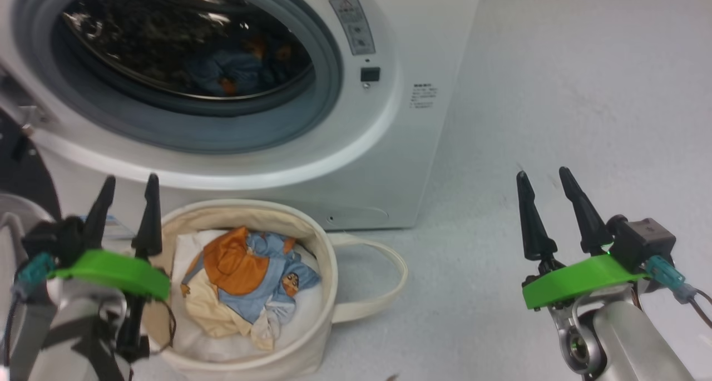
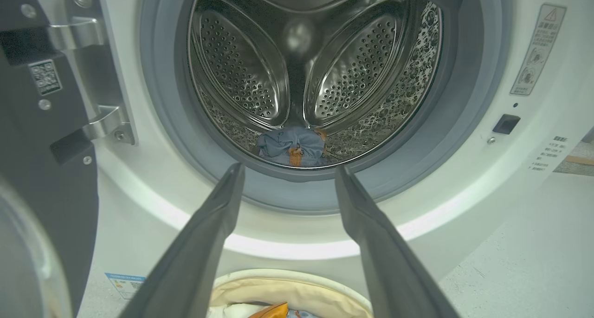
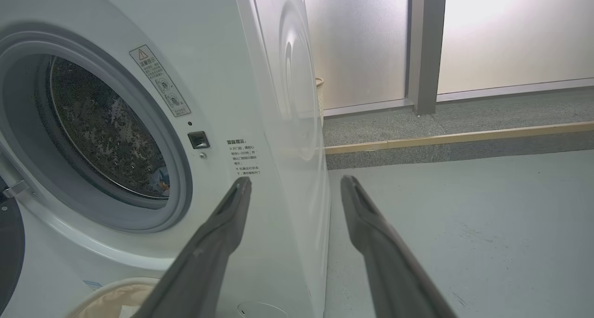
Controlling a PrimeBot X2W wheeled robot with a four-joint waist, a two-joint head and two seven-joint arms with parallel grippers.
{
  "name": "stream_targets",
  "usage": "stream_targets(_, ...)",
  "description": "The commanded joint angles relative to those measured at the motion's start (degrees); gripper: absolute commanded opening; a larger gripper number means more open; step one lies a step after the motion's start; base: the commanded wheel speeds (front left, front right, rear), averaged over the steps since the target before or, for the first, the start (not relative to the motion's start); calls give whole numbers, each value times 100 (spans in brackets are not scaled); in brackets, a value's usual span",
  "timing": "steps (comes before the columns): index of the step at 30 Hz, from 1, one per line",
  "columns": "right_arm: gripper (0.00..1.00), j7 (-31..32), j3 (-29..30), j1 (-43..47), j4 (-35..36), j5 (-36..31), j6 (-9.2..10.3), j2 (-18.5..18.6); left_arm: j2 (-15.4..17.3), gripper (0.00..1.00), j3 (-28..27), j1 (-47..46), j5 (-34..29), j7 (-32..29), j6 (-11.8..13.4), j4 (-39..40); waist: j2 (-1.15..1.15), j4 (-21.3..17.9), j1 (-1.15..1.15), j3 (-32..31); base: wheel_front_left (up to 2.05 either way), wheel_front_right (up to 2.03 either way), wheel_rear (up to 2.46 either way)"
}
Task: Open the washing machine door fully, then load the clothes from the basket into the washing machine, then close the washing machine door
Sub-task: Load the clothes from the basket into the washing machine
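At the far left the large round black-rimmed washing machine door (image 1: 26,172) stands swung aside, so the step in hand looks to be loading. Beside it the left gripper (image 1: 131,179), its two long dark fingers spread wide and holding nothing, hangs just over the left rim of the round cream canvas basket (image 1: 253,206). The basket sits on the floor against the foot of the white front-loading washing machine (image 1: 389,164). The clothes (image 1: 250,278), a crumpled heap of light blue, orange and cream fabric, lie in the basket's middle on plain white padding (image 1: 192,328), a little right of and below those fingertips. For a good pick, I judge the gripper should shift right, tip down over the heap's raised orange fold and close on cloth alone, clear of padding and rim. Above, a blue and orange garment (image 2: 292,146) already lies at the bottom of the perforated steel drum (image 2: 241,67). Far right, the right gripper (image 1: 543,174), fingers likewise apart and empty, hovers over the pale grey floor (image 1: 556,92), well apart from the basket.
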State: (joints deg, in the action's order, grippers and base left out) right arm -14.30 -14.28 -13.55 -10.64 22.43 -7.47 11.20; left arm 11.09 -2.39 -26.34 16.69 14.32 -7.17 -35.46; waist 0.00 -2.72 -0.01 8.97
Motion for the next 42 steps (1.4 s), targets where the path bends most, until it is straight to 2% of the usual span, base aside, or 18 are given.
stream_targets(1,100,-70,-77,24,138,48,-2,24,233,100,-159,45,7,67,-31,236,0,136,1,-192,0,0,0)
stream_targets(13,100,-70,15,228,15,37,-2,104,113,100,-339,532,-139,67,-31,512,0,253,1,-488,0,0,0)
stream_targets(42,100,-70,-17,143,40,107,-2,124,17,100,-409,574,-162,68,-32,544,0,223,1,-505,0,0,0)
